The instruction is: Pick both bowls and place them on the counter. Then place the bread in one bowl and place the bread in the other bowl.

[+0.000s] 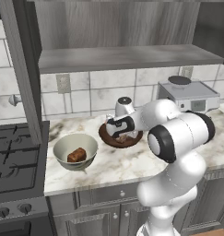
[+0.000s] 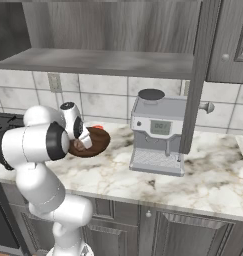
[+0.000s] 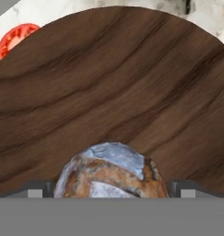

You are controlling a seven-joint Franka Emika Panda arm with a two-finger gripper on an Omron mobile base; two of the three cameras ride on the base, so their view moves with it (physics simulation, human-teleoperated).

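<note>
1. Bread, two pieces: crusty loaf [image 3: 111, 170] in wooden bowl [image 3: 109, 87]; brown chunk [image 1: 77, 155] in cream bowl [image 1: 75, 150].
2. Bowls, two, both on counter [image 1: 118, 163].
3. Gripper [image 3: 111, 186] fully open, jaws flanking the loaf, gripping nothing.

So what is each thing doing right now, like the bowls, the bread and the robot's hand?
cream bowl: upright on the counter, a brown bread piece inside
wooden bowl: upright on the counter, a crusty loaf lying in it
gripper: open, low over the loaf
</note>
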